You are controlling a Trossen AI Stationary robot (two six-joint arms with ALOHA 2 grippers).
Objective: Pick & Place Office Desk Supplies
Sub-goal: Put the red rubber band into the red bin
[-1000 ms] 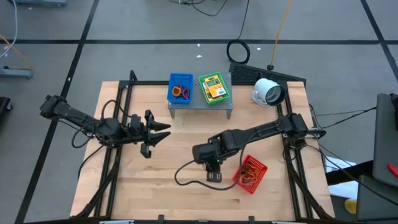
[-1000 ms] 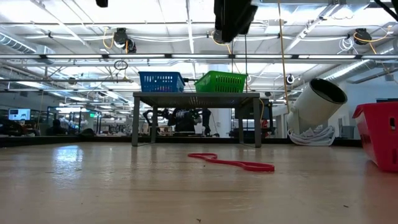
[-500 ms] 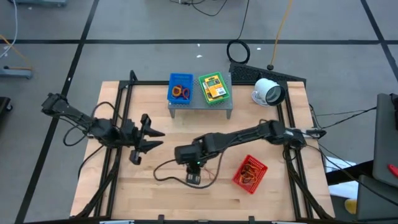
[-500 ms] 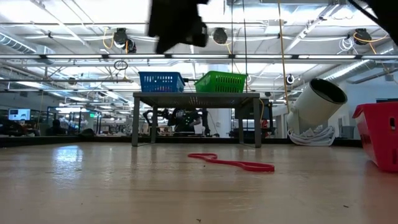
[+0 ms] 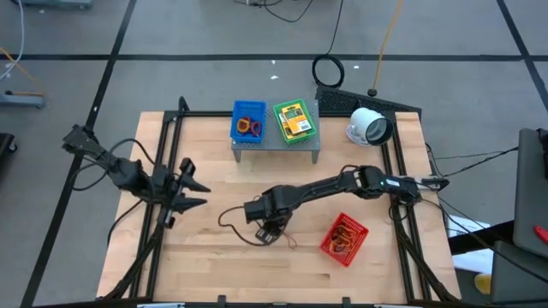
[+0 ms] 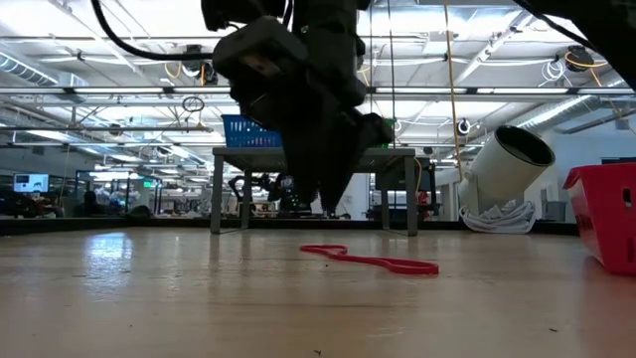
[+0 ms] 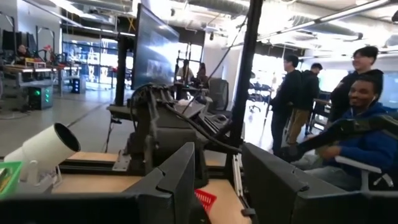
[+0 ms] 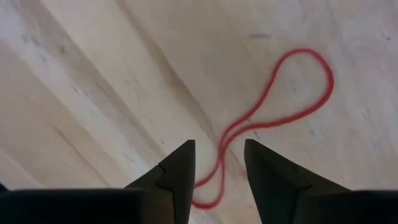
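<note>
Wooden table point(image 5: 205, 257), right end effector point(image 8: 217, 163) hiding rubber band point(image 8: 273, 109) end

I see a light wooden table point(image 5: 214, 265); on it lie a thin red rubber band point(image 8: 273, 118), a red plastic basket point(image 5: 344, 239), a grey perforated metal shelf point(image 5: 276, 144) and a white round device point(image 5: 369, 127).

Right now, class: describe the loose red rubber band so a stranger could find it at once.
Start at the wooden table. The red rubber band lies flat on bare wood below the right gripper, its open fingers straddling one end. Unlike the bands heaped in the red basket, it lies alone.
</note>
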